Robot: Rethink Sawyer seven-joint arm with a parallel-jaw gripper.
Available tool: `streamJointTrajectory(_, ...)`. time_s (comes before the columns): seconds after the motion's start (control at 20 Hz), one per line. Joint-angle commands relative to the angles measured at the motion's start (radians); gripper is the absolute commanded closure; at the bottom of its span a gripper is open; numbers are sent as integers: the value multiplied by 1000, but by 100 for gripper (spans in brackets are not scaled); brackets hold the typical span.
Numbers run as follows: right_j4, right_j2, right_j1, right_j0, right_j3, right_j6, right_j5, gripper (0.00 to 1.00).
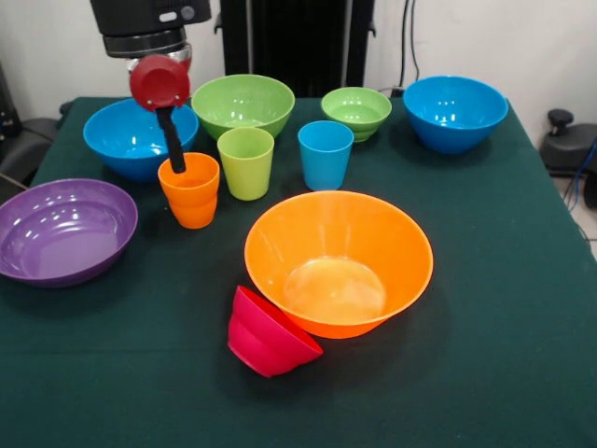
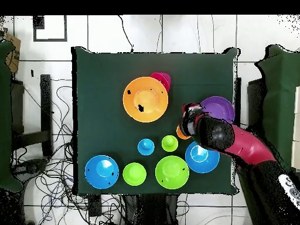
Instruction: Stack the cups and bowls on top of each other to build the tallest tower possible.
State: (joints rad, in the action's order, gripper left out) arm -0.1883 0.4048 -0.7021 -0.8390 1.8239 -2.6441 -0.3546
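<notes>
Gripper (image 1: 174, 154) dipped at the orange cup (image 1: 190, 191); whether its fingers are spread or closed cannot be told.

Glossy tapered orange cup stands upright, empty, on the green-clothed worktop (image 1: 485, 308). Lime green cup (image 1: 246, 162) just at its 3 o'clock, blue cup (image 1: 326, 154) beyond. Blue bowl (image 1: 126, 138) at 11 o'clock, shallow purple bowl (image 1: 63, 231) at 8. Wide orange bowl (image 1: 338, 261) at 4, empty, small red bowl (image 1: 267, 334) tipped against its rim.
</notes>
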Motion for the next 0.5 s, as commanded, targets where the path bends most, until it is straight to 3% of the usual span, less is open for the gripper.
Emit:
streamJointTrajectory(0.05,10,27,49,55,17,-47,80,0)
streamJointTrajectory(0.5,-23,-7,117,58,-29,-15,125,0)
